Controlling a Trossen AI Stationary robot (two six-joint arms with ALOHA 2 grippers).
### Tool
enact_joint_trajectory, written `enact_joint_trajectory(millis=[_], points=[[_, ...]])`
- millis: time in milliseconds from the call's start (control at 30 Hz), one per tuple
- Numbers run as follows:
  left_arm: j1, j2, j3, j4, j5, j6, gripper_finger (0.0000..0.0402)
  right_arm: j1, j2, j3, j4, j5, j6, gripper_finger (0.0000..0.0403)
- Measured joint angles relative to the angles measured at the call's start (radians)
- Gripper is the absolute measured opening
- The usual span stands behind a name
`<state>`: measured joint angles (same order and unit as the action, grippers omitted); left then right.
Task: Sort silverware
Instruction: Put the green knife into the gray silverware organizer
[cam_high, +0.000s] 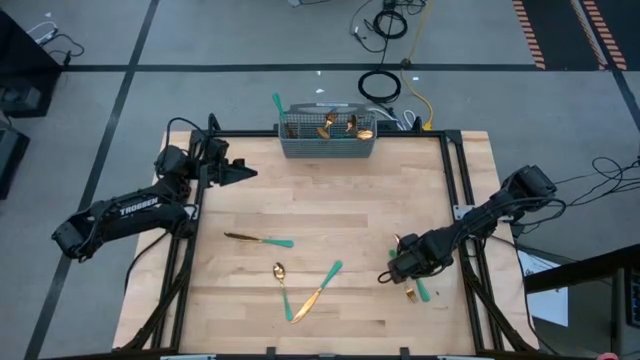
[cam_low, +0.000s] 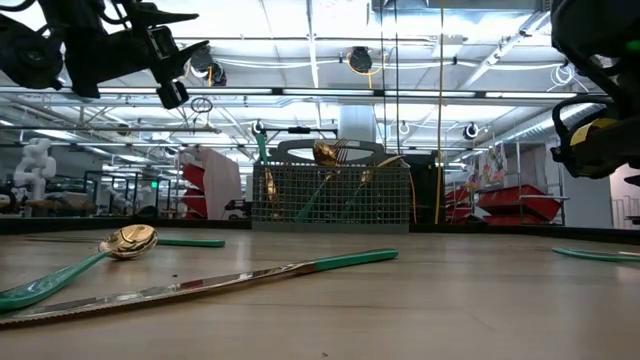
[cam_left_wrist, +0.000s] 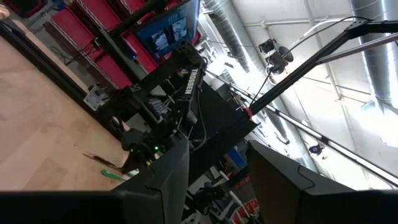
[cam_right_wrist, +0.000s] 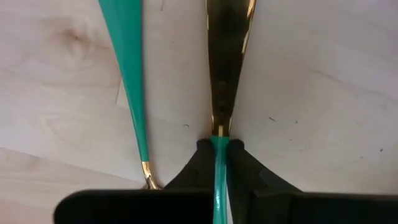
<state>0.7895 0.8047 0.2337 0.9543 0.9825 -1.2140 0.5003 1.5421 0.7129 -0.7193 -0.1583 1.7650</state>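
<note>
My right gripper (cam_high: 400, 268) points down at the table's right side, shut on one piece of silverware (cam_right_wrist: 225, 68) with a gold head and a teal handle. A second piece (cam_right_wrist: 129, 74) lies right beside it on the wood. A knife (cam_high: 257, 240), a spoon (cam_high: 282, 285) and another knife (cam_high: 320, 288) lie flat at mid-table. My left gripper (cam_high: 243, 172) hangs open above the table's far left, holding nothing. The grey wire-mesh basket (cam_high: 328, 140) at the far edge holds several pieces upright. My right gripper pinches the slim teal handle (cam_right_wrist: 217, 163) between its two fingers, just behind where it joins the gold head (cam_right_wrist: 219, 127). The fingers come from above, pointing down, one on each side of the handle. The piece lies flat on the wood.
The black frame rail (cam_high: 462, 190) runs close along the table's right edge, beside my right arm. Bare wood stretches between the basket and the mid-table pieces. Cables (cam_high: 380, 85) lie on the floor beyond the far edge.
</note>
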Motion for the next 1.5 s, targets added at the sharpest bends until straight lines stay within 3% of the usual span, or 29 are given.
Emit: enact_joint_trajectory(millis=[167,633,1067,1267,1500], points=[[0.0,0.0,0.0,0.0,0.0,0.001,0.0166,0.002,0.003,0.045,-0.051,0.07,0.017,0.0001],[0.0,0.0,0.0,0.001,-0.042,0.026,0.0166,-0.006,0.003,0.131,-0.133,0.417,0.167,0.0],[0.0,0.0,0.0,0.0,-0.148,0.065,0.0166,-0.075,0.002,0.199,-0.155,0.826,0.201,0.0],[0.0,0.0,0.0,0.001,-0.153,0.078,0.0167,-0.16,0.001,0.318,-0.152,0.962,-0.004,0.0],[0.0,0.0,0.0,0.001,-0.154,0.103,0.0167,-0.33,0.001,0.534,-0.031,1.032,-0.534,0.0]])
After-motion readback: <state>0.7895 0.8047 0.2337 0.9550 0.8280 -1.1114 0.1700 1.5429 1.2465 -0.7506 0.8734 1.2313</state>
